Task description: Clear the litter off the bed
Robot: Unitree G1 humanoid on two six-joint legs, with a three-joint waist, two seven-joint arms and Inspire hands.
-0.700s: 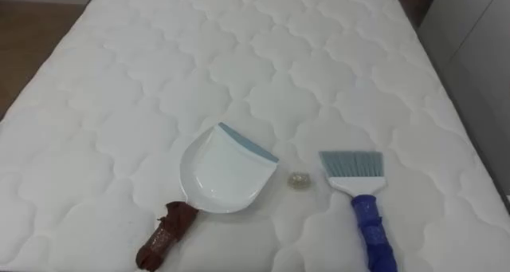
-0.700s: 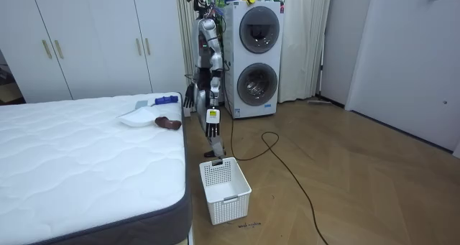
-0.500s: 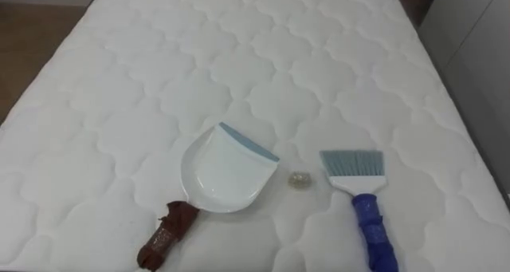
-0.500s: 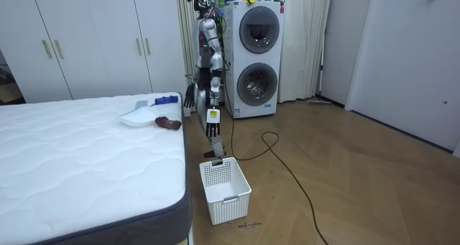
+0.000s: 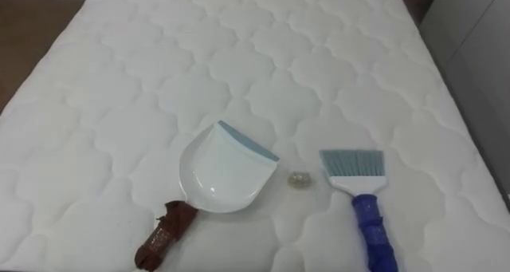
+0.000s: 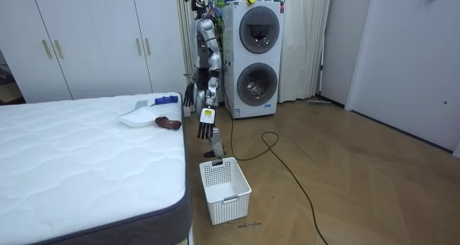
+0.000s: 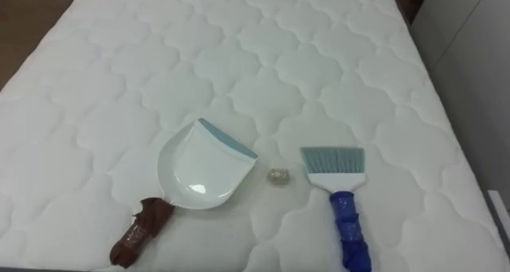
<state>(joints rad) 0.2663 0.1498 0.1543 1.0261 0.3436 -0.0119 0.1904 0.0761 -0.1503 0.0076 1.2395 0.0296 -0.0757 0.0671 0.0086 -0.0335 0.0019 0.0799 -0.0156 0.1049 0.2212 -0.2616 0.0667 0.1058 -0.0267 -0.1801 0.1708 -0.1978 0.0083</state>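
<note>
A white dustpan (image 5: 219, 172) with a blue-grey lip and a brown handle (image 5: 163, 238) lies on the white quilted mattress (image 5: 239, 57), near its front edge. To its right lies a brush (image 5: 362, 200) with a blue handle and pale bristles. Between the two sits a small crumpled scrap (image 5: 299, 180). In the room view I stand at the bed's end beside the dustpan (image 6: 138, 116). My left hand (image 6: 206, 128) hangs a little forward with straight fingers. My right hand (image 6: 188, 96) hangs at my far side, fingers straight, near the brush (image 6: 167, 99).
A white laundry basket (image 6: 225, 188) stands on the wooden floor by the bed's corner, just in front of my feet. Stacked washing machines (image 6: 255, 58) are behind me and white wardrobes (image 6: 93, 37) line the wall beyond the bed.
My left arm has swung slightly forward toward the bed. The eye view has shifted a little; the dustpan, scrap and brush lie where they were.
</note>
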